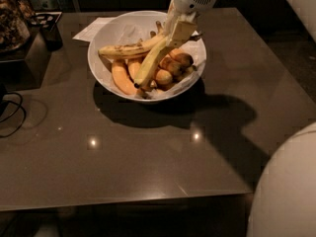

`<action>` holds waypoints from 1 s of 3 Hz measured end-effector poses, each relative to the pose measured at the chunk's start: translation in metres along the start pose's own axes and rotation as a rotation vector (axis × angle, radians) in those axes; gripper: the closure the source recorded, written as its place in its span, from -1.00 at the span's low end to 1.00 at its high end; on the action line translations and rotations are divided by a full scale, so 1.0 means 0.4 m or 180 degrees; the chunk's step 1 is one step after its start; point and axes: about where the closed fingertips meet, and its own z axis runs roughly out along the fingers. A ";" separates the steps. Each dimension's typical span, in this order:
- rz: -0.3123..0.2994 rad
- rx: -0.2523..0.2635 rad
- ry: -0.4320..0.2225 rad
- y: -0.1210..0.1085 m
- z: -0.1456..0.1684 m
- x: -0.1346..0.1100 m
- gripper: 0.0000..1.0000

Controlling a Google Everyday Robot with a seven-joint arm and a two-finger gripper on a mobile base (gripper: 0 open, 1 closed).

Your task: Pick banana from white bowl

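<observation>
Above the white bowl (94, 48)'s right side, your gripper (178, 32) is clamped on the banana (154, 58)'s top end, tip low among other fruit (165, 75), so lift slow: end-only pinch may let it swing & slip.

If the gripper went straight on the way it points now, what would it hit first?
The gripper points down into the white bowl, at the upper end of the banana, so probably the other fruit first. Below it lie plump orange-yellow bananas. Depth is unclear.
</observation>
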 end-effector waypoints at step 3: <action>-0.0226 0.0444 -0.0278 -0.024 -0.149 -0.112 1.00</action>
